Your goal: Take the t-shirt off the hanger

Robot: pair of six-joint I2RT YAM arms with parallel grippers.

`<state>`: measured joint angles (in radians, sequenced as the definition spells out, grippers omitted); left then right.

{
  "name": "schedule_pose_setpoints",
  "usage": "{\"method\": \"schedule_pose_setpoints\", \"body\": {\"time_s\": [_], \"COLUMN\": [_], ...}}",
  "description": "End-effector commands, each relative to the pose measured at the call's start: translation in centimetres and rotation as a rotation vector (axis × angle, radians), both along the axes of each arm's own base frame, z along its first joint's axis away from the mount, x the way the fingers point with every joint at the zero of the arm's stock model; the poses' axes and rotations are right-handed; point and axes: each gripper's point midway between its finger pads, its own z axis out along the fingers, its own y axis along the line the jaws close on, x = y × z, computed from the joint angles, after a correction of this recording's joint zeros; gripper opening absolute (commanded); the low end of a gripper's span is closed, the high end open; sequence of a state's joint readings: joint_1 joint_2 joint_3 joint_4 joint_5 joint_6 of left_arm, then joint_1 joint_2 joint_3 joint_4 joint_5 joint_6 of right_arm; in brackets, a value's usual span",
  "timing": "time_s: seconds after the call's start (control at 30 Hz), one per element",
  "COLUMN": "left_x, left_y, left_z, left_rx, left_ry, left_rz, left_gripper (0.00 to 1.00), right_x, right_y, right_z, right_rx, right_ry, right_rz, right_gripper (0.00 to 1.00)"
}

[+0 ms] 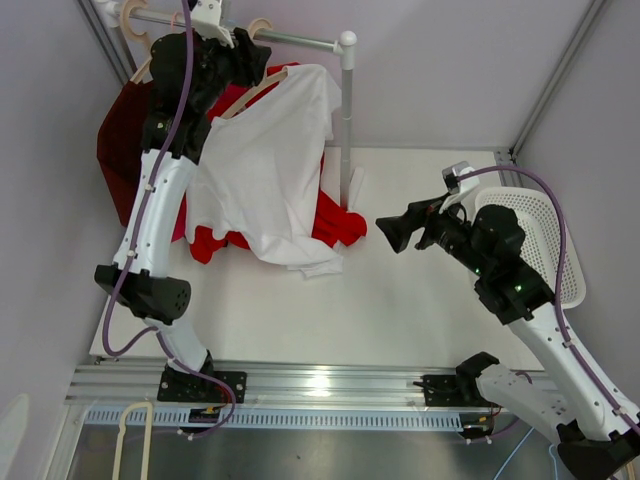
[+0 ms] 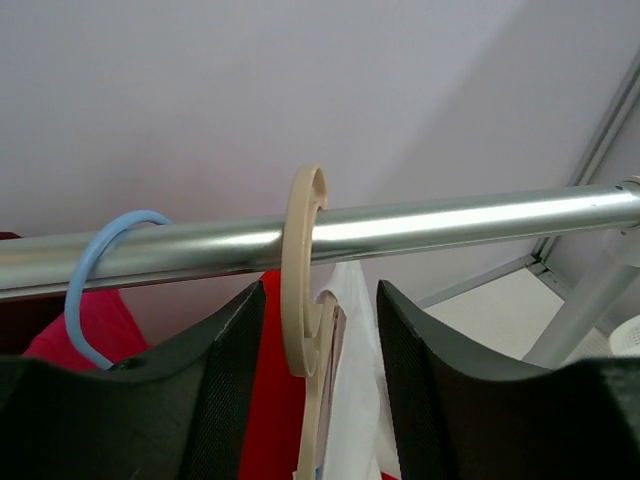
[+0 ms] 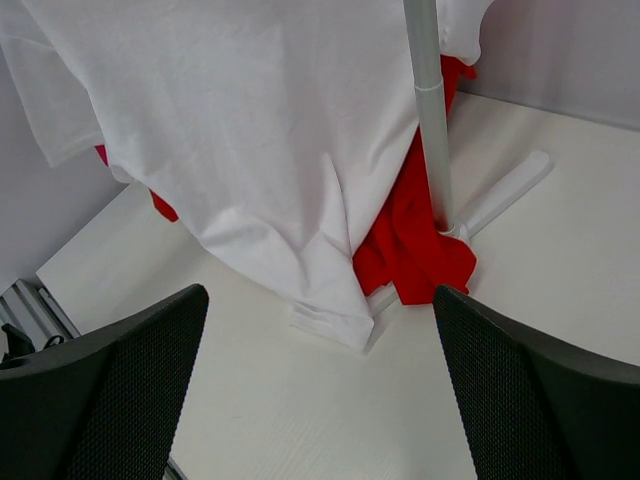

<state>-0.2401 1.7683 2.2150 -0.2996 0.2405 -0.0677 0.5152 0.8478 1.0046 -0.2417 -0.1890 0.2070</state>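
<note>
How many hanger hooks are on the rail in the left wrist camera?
2: a blue hook toward the left of the rail, and a beige hook within the open left end effector. More may sit outside this view.

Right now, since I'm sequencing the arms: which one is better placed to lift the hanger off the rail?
Left. The left pincer, open, brackets the beige hanger hook at the rail; the right pincer hovers well above the table, facing the white t-shirt.
</note>
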Motion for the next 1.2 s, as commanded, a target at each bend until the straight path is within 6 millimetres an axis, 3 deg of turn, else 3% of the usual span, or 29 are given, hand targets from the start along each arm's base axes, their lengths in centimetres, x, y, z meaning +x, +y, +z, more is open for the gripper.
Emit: {"method": "schedule_pose_setpoints", "body": {"time_s": [0.0,0.07,0.1,0.13,0.47,0.6,0.77,0.9,1.17], "left_x": [-0.1,0.1,0.2,0.3,0.6,0.7,0.6,0.8,0.7], "left_y": [0.7,0.6,0.6,0.6,-0.2,-0.1,-0.3,0.1,-0.1], "left_z": [2.4,2.2,2.0,1.9,0.0,-0.6,-2.0,-1.8,-0.2], "left_rx": [0.008,0.01,0.01,0.01,0.034,0.031,0.033,0.034,0.015], "left_ry": [-0.083,-0.081,-0.071,-0.066,-0.037,-0.027,-0.005,-0.015,-0.048], "left_rz": [0.051,0.048,0.048,0.05,0.004,0.012,0.004,0.024,0.018], "left_gripper": [0.52,0.45,0.35,0.31,0.31,0.23,0.23,0.04,0.01], "right_x": [0.1,0.1,0.2,0.2,0.4,0.5,0.7,0.7,0.8], "right_y": [0.1,0.0,0.2,0.2,0.2,0.3,0.5,0.6,0.5], "right_z": [2.0,2.1,2.0,2.0,1.6,1.5,0.9,0.9,0.9], "right_rx": [0.012,0.012,0.013,0.011,0.005,0.005,0.004,0.004,0.0], "right_ry": [-0.054,-0.058,-0.055,-0.055,-0.042,-0.038,-0.021,-0.02,-0.023], "right_rz": [0.002,0.002,0.005,0.009,0.004,0.002,0.008,0.013,0.008], "right_gripper": [0.99,0.99,1.0,0.99,1.0,1.0,0.99,0.99,1.0]}}
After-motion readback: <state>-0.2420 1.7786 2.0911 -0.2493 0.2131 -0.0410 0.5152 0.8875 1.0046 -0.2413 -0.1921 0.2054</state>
